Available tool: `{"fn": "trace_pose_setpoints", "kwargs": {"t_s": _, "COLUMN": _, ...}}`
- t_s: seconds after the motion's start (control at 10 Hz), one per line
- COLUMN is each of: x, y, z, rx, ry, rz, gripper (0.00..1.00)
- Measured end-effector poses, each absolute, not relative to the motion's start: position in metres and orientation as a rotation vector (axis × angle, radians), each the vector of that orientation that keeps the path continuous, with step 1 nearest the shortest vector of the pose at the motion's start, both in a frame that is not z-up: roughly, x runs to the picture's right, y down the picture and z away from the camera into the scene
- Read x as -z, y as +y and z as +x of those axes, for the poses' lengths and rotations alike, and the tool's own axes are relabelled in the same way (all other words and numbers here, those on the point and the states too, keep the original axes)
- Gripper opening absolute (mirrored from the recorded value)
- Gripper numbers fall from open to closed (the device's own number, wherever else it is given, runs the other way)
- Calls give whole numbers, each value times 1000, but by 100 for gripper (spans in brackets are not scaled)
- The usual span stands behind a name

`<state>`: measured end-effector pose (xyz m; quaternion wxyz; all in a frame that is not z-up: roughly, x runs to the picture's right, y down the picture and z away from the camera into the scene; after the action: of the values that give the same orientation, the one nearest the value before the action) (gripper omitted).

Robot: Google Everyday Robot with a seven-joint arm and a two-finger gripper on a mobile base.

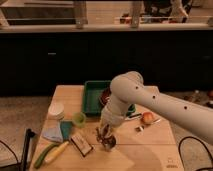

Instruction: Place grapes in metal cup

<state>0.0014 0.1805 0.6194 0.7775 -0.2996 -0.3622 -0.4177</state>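
The grapes (pixel 103 132) show as a small dark clump hanging just under the gripper (pixel 104 133), a little toward the front edge of the tabletop, about midway between its left and right edges. The clump looks longer than wide, its long axis roughly vertical and pointing down — though the dim view makes this hard to be sure of. Directly below, touching or nearly so, sits the metal cup (pixel 108 142), upright with its dark mouth facing up. The gripper points down over the cup; whether its fingers are parted or closed on the grapes cannot be told here.

Left of the cup lies a small light packet (pixel 81 144), angled toward the front-left corner. Beyond it — nearer the left edge — are a yellow banana (pixel 56 151) beside a green cucumber (pixel 41 155). A light green cup (pixel 78 118) stands behind them, and a green tray (pixel 93 98) lies toward the back edge. An orange-red fruit (pixel 147 118) rests toward the right edge of the wooden table (pixel 150 145).
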Motion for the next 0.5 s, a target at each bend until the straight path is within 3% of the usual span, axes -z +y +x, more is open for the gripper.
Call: {"fn": "trace_pose_setpoints", "kwargs": {"t_s": 0.5, "x": -628, "y": 182, "z": 5, "rx": 888, "ry": -829, "rz": -664, "gripper": 63}}
